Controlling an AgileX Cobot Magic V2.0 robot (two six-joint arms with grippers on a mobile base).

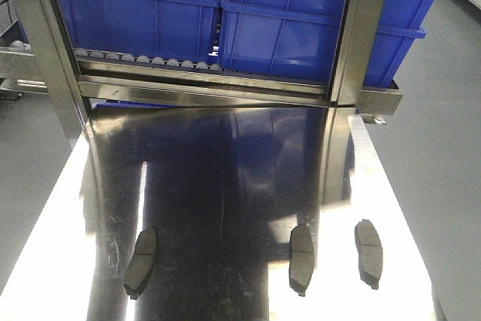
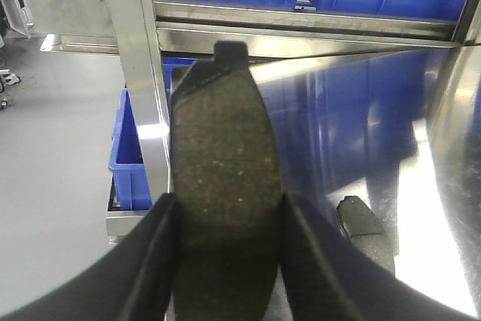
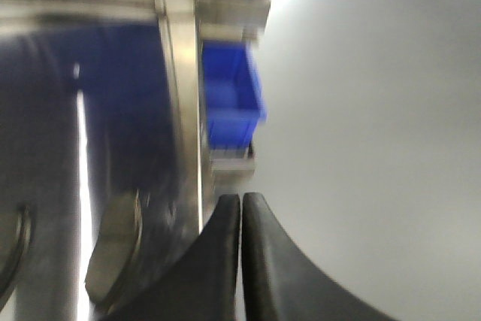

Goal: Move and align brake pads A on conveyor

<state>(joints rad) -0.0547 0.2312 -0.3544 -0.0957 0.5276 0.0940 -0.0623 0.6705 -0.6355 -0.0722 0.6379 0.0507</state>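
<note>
We find the left pincer (image 2: 225,212) clamped on one brake pad A (image 2: 222,148), held above the steel counter (image 1: 225,163), where three more pads (image 1: 301,259) lie. Right pincer (image 3: 241,212) closed, empty. Conveyor in view. We advise a firm, level carry, setting it down square.

Left gripper (image 2: 228,204): we see two black fingers (image 2: 146,268), wide at the base and narrowing to blunt, rounded tips.
Left finger surface: we note a matte, finely grained skin, rubber-like, with a slightly paler grey sheen along the inner edges.
Left finger outline: we find the outer edges sweeping away in long concave curves, like a pair of horns.
Right gripper (image 3: 241,201): we see the same two black fingers (image 3: 282,276), curved and tapering to rounded tips.
Right finger surface: we see it blurred; a soft grey sheen runs along the edges, and we cannot tell the texture.
Colour overall: we find black and dark grey on both.
</note>
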